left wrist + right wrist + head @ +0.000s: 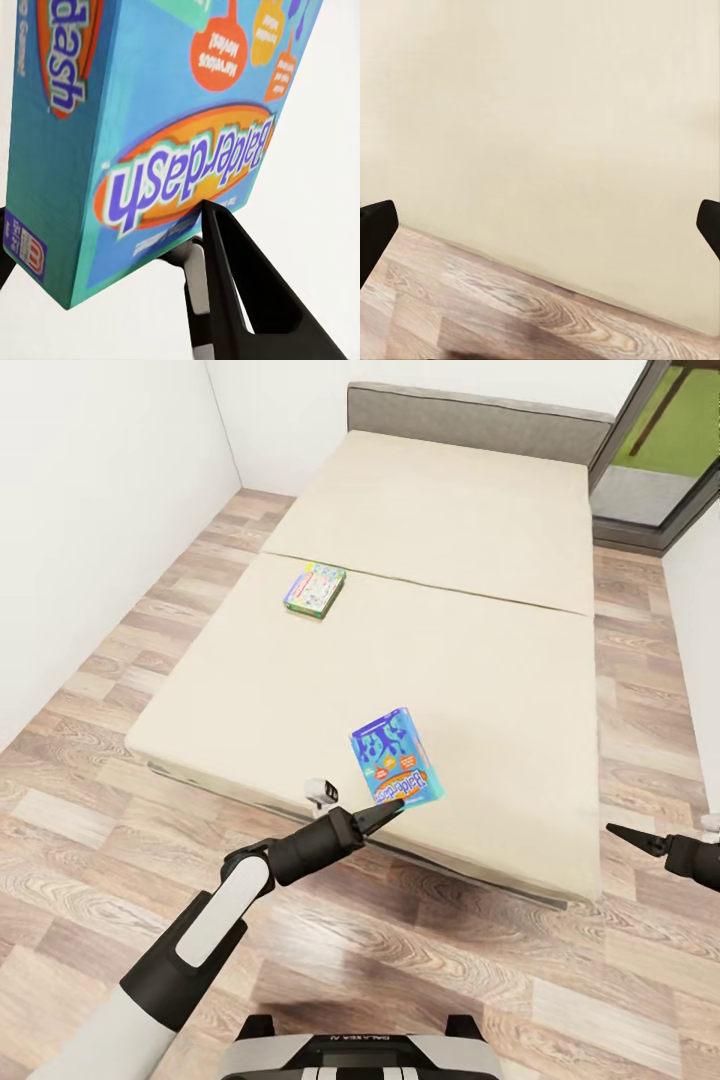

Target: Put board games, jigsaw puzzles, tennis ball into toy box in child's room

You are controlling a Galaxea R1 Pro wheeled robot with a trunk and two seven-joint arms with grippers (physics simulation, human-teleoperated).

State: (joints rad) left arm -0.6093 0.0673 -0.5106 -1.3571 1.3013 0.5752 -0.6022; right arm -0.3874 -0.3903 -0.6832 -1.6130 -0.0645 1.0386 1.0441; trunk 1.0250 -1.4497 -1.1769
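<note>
Left hand [388, 812] clamped on blue Balderdash box [396, 757], title legible up close; right hand [622, 833] spread wide, empty.

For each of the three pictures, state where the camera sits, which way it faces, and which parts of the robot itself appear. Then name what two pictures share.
Head view: high on the robot, looking down over the bed; both arms, left gripper holding the blue Balderdash box.
Left wrist view: along the fingers, at the box close up.
Right wrist view: at bed edge and floor; fingertips spread.
Shared: head and left wrist show the box.

Glossy printed cardboard game box [396, 757], matt cloth bed [420, 630], wood-plank floor [420, 970].
</note>
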